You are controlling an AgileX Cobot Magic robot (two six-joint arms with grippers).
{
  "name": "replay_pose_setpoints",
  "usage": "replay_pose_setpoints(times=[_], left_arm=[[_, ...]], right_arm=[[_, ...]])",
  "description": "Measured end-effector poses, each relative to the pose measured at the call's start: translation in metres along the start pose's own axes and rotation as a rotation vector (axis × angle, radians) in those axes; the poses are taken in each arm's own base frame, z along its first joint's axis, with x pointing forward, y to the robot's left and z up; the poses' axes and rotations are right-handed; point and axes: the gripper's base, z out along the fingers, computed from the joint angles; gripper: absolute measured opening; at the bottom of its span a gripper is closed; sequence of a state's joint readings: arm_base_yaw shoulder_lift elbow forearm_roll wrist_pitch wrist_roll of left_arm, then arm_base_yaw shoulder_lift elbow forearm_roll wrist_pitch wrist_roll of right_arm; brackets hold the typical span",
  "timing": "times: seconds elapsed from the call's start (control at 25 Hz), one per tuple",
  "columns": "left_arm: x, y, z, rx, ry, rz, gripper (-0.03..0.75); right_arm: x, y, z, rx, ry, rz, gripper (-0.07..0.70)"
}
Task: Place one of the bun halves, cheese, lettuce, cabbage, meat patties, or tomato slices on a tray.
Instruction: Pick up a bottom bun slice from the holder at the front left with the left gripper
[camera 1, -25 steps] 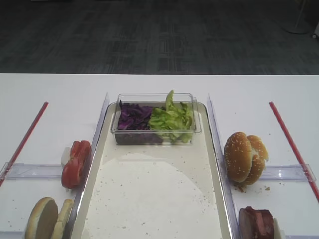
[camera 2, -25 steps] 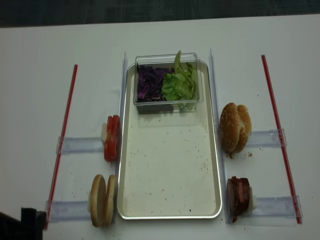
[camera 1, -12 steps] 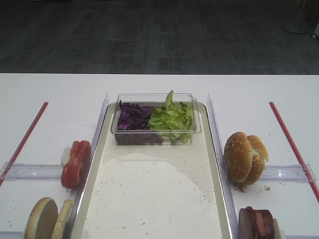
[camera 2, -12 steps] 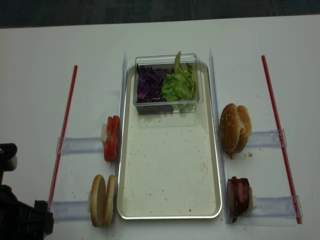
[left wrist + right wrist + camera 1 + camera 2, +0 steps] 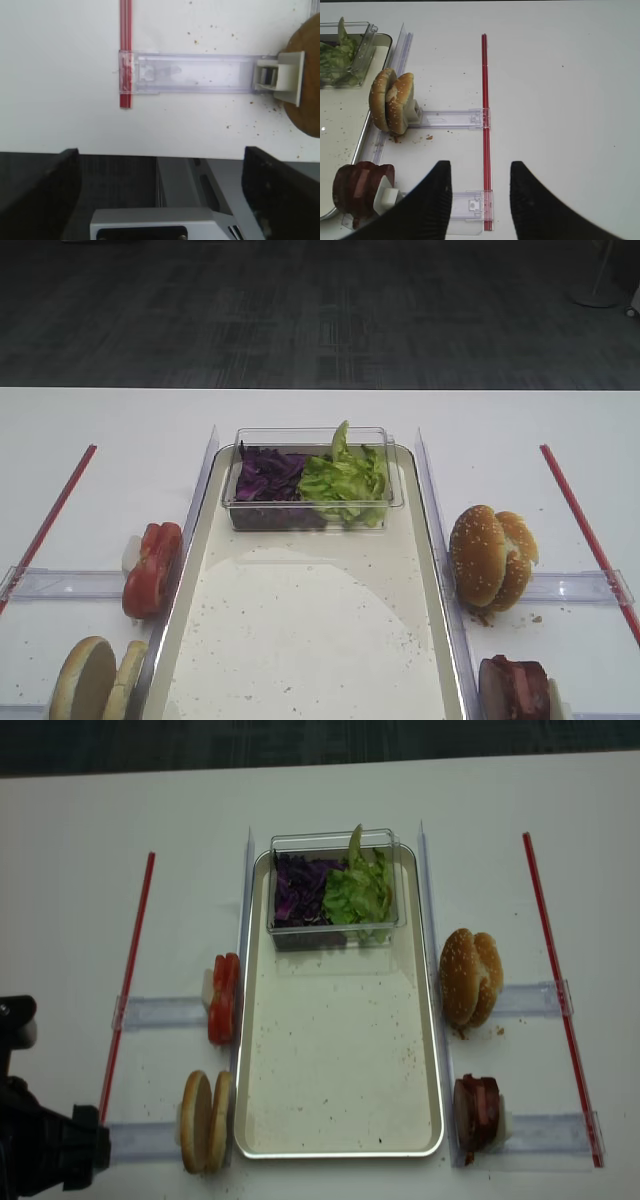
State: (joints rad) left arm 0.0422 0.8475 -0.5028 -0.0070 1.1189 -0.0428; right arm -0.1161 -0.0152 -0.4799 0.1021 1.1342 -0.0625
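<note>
Likely lab (white table [image 5: 110, 430], carpet [image 5: 320, 310]).

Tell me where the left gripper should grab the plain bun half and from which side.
Grip the bun halves across the flat faces of the half nearest the tray, coming down from above. They stand on edge, side by side, so the rounded top rim is exposed, probably the easiest entry. The left gripper, open, sits just to their left.
</note>
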Motion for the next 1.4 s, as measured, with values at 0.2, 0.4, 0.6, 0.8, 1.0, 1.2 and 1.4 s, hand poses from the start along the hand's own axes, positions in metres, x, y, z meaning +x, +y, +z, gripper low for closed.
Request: replay_pose_setpoints(times=[0.2,0.4,0.6,0.8,1.0,1.2,1.4], left_arm=[[-0.015,-0.001,0.015,-0.002,0.037,-0.005,0.598],[-0.03,-0.001,0.024,-0.003,0.061,-0.007,0.598],[-0.052,-0.002,0.016,-0.002,0.035,-0.008,0.598],[-0.058,-0.003,0.007,-0.001,0.02,-0.008,0.598],[-0.056,-0.007,0.006,0.043,0.033,-0.025,0.598],[-0.055,-0.023,0.006,0.107,0.04,0.004,0.598],[-0.052,-0.046,0.003,0.142,0.044,0.049,0.598]], right_arm=[[0.0,0.0,0.0,0.0,0.0,0.0,0.319],[0.0,0.0,0.0,0.0,0.0,0.0,0.319],[0.0,0.0,0.0,0.0,0.0,0.0,0.319],[0.0,0.0,0.0,0.0,0.0,0.0,0.319],[0.0,0.0,0.0,0.0,0.0,0.0,0.319],[0.0,0.0,0.0,0.0,0.0,-0.002,0.319],[0.0,0.0,0.0,0.0,0.0,-0.002,0.319]])
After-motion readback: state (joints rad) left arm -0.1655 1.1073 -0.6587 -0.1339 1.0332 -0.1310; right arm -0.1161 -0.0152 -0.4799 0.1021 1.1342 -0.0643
